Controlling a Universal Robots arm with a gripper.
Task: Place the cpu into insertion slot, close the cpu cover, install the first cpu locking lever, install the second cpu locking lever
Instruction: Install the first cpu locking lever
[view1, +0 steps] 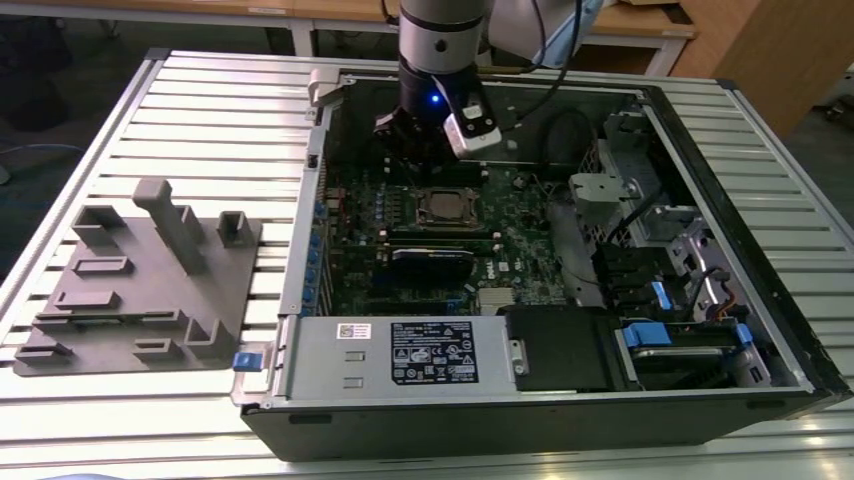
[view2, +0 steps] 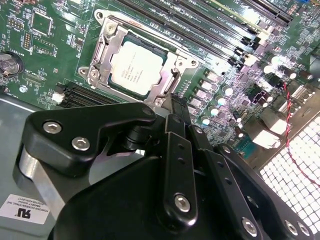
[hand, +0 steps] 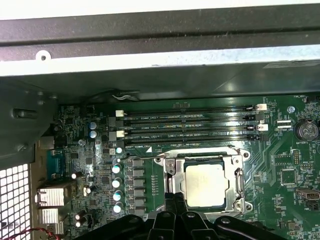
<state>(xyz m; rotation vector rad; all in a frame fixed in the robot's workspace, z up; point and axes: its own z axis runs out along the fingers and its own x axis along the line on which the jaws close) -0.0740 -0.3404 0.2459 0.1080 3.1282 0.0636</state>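
One step looks done: the cpu (view2: 136, 67) lies seated in the insertion slot (hand: 182, 180), with the cpu cover (view2: 104, 55) apparently flat around it. The gripper (view2: 176, 102), pinched together and holding nothing, hovers just beside the slot's edge. I judge the lever work is in hand, which calls for a fine, steady push.

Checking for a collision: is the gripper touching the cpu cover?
Cannot tell. In the second wrist view the gripper overlaps the edge of the cpu cover, but neither contact nor a gap shows plainly.
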